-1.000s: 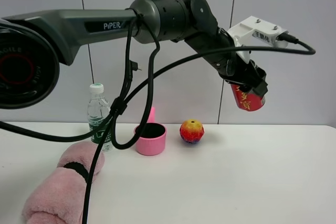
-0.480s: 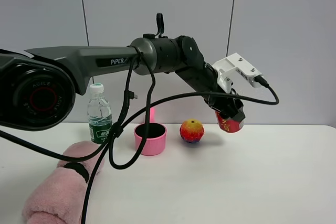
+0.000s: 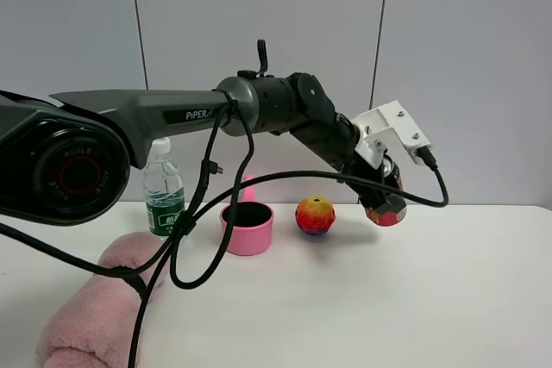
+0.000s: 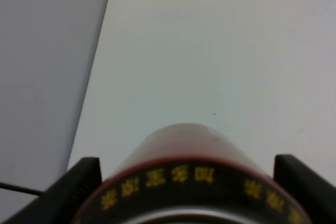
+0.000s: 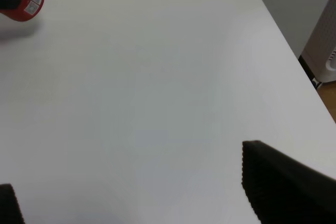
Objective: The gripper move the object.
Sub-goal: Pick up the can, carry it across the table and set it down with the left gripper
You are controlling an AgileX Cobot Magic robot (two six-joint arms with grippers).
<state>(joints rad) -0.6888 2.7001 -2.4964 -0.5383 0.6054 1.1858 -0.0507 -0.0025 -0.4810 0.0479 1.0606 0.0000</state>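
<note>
lowered, left end effector (image 3: pixel 380 196) clamps smooth cylindrical red can (image 3: pixel 388 212).

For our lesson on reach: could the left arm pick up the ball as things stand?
Probably not yet. The left pincer is shut on the can, so it has no free grip. It does hang just beside the ball, with nothing between them.

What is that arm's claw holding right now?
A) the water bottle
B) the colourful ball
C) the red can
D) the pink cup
C: the left gripper is clamped on the red can, just right of the ball.
</note>
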